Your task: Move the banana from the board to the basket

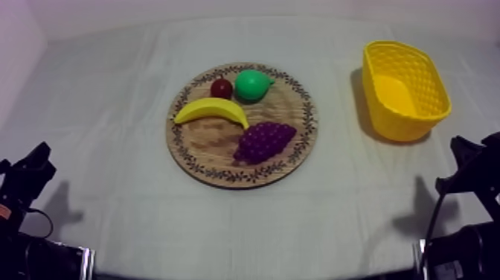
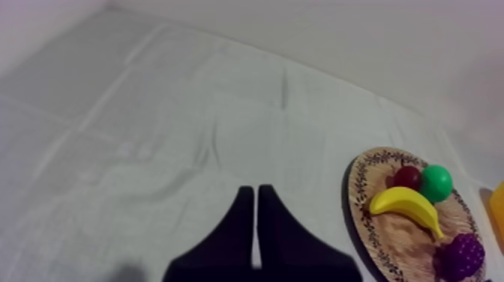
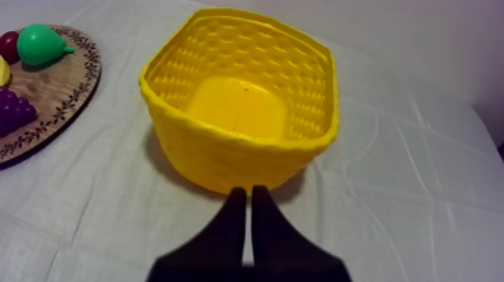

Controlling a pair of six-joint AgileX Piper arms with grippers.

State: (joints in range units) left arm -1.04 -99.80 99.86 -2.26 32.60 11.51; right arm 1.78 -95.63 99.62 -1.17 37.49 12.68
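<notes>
Left gripper point(image 2: 255, 189) is closed up, both black fingers pressed together into a narrow wedge with nothing between them. It's sitting over bare cloth point(image 2: 150, 135), with the wooden board point(image 2: 360, 195) off to one side and well clear of it. Right gripper point(image 3: 249, 189) is the same deal: fingers together, holding nothing, tips aimed at the near wall of the yellow basket point(image 3: 225, 161). From the top camera both arms sit low at their own edges of the table, and neither one is touching anything.

The banana point(image 1: 210, 112) is lying flat on the round board with the patterned rim, toward its left half, curve arching away from the camera. Just behind it are the small red fruit point(image 1: 221, 88) and a green pear point(image 1: 253, 85), side by side at the far part of the board. The purple bunch of grapes point(image 1: 264, 141) is at the near right, just beside the banana's right tip.

The basket stands upright at the right side of the table, well apart from the board, and you can see straight down to its floor.

The grey-white cloth has soft fold lines and a few wrinkles. A plain pale wall point(image 1: 18, 45) runs along the far and left edges of the table.
</notes>
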